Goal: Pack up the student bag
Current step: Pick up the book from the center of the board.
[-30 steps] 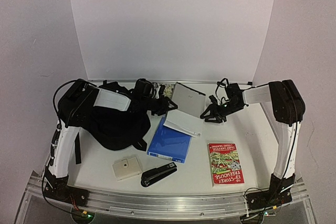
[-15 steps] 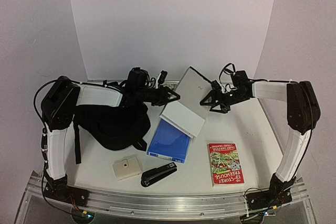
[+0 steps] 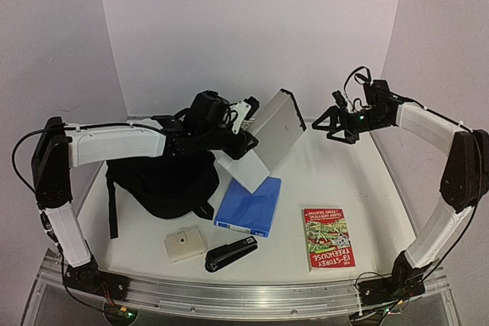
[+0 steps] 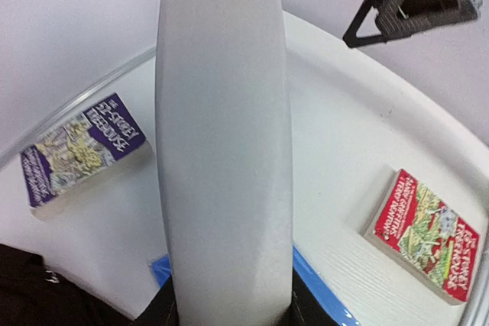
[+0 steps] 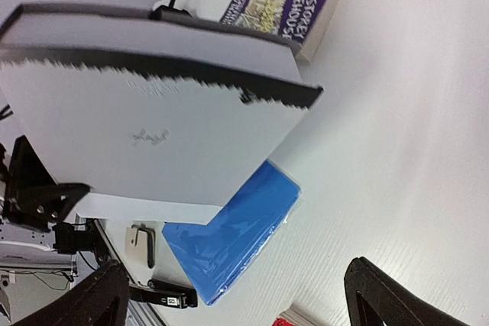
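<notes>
The student bag (image 3: 164,185), a large black soft backpack, lies at the left of the table under my left arm. My left gripper (image 3: 243,143) is shut on the lower edge of a grey binder (image 3: 271,131), which it holds tilted up above the table. A white flap (image 3: 244,172) hangs beneath the binder. In the left wrist view the binder (image 4: 221,150) fills the middle, gripped at the bottom between the jaws (image 4: 229,314). My right gripper (image 3: 330,121) hangs open in the air at the upper right, apart from the binder (image 5: 153,127), holding nothing.
A blue folder (image 3: 248,208) lies flat below the binder. A red book (image 3: 327,237) sits front right, a black stapler (image 3: 231,253) and a small beige case (image 3: 185,243) front centre. A purple book (image 4: 80,146) lies near the back wall.
The right gripper opened, let go of the binder and drew back up and to the right. The left arm lifted the binder higher and stood it more upright.
</notes>
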You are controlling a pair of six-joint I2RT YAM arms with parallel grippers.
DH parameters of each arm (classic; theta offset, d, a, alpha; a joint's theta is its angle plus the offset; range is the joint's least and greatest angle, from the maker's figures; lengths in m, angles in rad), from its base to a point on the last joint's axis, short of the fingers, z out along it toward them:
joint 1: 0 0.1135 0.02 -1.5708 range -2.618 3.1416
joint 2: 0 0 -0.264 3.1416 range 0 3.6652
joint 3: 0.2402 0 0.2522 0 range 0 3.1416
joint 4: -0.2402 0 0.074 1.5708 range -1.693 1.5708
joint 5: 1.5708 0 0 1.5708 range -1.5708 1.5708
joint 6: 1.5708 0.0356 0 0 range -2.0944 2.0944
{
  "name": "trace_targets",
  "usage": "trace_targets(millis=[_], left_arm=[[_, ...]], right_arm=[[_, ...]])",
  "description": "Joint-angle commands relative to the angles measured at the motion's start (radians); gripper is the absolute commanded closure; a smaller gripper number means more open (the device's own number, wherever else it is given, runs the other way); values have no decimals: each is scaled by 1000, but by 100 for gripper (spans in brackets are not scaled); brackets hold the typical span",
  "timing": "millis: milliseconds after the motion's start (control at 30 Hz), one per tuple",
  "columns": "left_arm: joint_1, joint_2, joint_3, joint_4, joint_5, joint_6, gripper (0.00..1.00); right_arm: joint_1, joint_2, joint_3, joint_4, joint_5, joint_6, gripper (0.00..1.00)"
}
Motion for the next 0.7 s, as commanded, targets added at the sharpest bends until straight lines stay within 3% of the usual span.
trace_targets(millis=[0,167,333,600,667], left_arm=[[-63,-134,-41,77,-374,366,100],[-167,-168,-159,340,-611,701,100],[-230,-100,-241,654,-773,1066,100],[-310,161,-386,1542,-765,1822,100],[-316,226,-390,1619,-761,1938,100]], right_arm=[[4,-62,67,-55,-5,30,2],[5,-91,115,-54,-39,94,2],[6,-113,96,-47,-82,128,2],[5,-131,79,-50,-99,112,2],[5,-134,70,-51,-121,110,2]])
